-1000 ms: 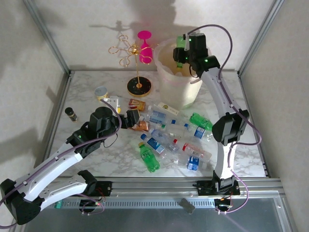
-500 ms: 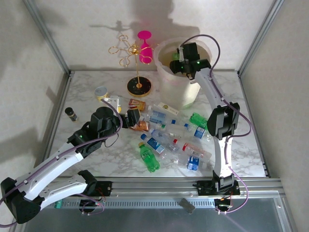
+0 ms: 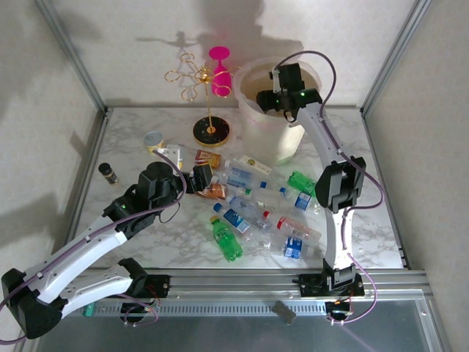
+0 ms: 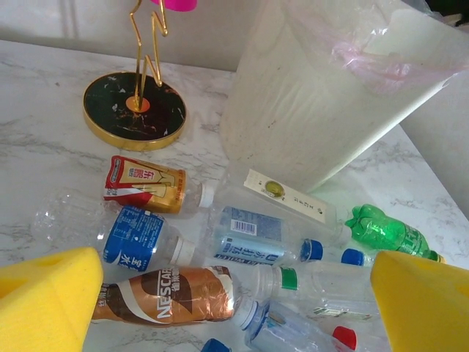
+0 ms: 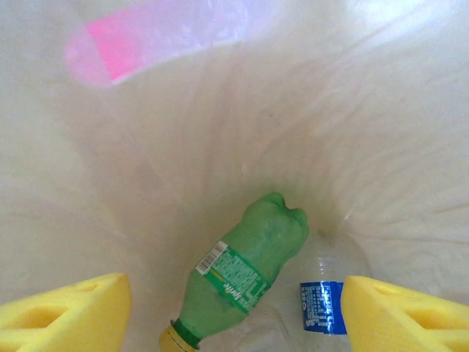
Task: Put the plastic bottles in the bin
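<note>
- Top external view: the left gripper (image 3: 199,178) hovered, fingers apart, beside the plastic bottles (image 3: 239,177) strewn on the table (image 3: 132,147), bare marble to its left
- Right wrist view: the right gripper (image 5: 238,312), fingers apart, had released its green bottle (image 5: 249,264), now lying in the bin (image 5: 220,110); the rim hemmed it in

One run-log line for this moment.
right end effector open over bin | green bottle lying inside | left end effector open above brown bottle
</note>
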